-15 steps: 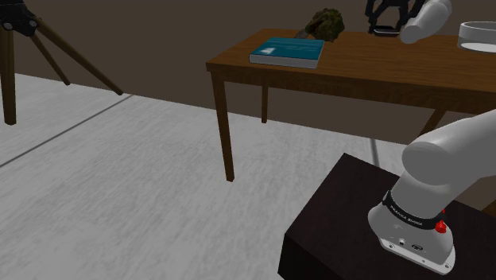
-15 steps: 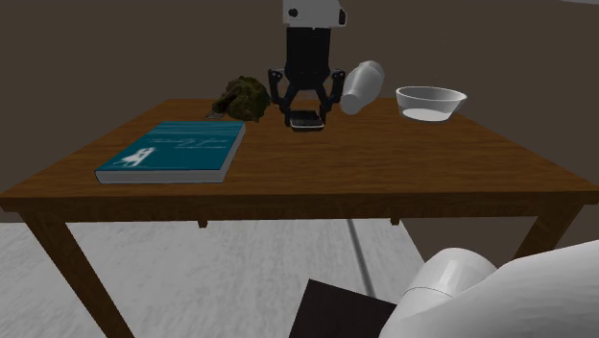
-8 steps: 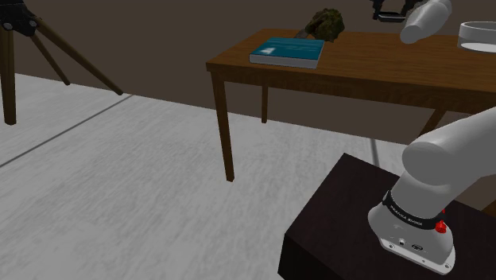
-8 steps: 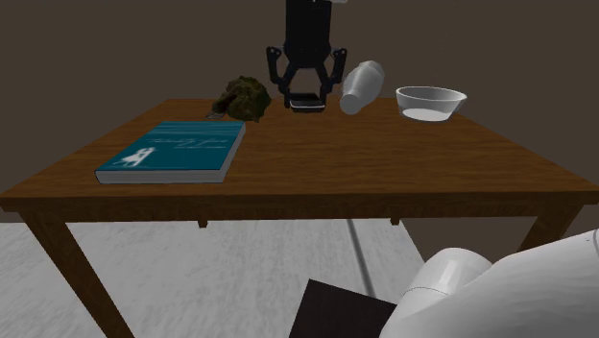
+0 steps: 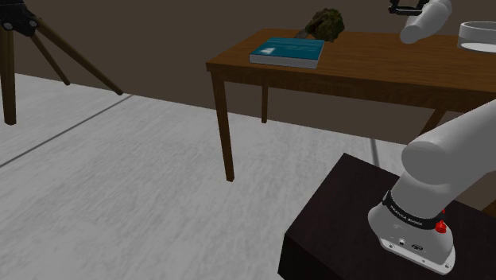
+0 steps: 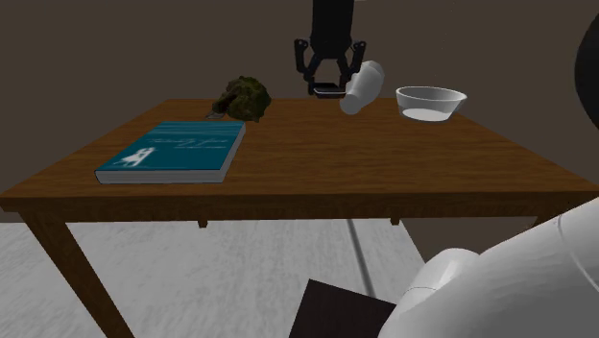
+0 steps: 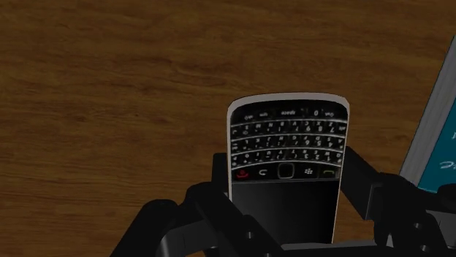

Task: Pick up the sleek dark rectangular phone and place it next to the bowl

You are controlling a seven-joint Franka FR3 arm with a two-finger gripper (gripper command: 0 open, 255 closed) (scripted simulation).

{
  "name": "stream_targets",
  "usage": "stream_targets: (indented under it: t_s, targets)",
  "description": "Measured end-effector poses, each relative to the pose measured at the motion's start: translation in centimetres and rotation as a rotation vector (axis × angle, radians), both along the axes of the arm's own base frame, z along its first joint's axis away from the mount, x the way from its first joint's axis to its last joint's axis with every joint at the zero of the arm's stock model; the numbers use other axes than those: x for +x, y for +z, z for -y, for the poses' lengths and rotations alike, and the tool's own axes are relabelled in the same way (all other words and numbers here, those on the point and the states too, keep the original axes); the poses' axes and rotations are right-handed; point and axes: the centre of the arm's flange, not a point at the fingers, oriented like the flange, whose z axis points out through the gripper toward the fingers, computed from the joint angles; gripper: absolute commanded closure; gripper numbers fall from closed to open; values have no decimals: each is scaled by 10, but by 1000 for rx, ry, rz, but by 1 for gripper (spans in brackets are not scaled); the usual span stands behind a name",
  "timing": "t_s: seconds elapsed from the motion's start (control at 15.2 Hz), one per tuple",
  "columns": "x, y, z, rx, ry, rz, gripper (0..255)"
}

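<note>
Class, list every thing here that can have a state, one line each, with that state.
Black keypad phone with silver rim: clasped, held above the brown wooden table.
Black two-finger tool: shut on the phone.
Teal rectangular book: closed, lying flat.
Pale round bowl: upright.
White bottle: tilted, not upright.

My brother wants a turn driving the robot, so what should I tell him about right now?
The claw is shut on the black rectangular keypad phone, held above the brown wooden table.
The clear round bowl sits on the table, to the second exterior view's right of the claw; a white bottle-like object leans between them.
Done: phone picked up.
Left: carry it over, set it beside the bowl, open the claw.
</note>
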Motion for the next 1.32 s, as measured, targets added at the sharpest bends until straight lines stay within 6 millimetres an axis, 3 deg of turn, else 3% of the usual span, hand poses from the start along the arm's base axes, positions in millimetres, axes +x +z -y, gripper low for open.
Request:
stream_targets:
  t_s: [0.99,1.32]
  targets:
    - [-51,1,193,0,-3,-1,255]
    - [-70,3,248,-3,-5,-1,255]
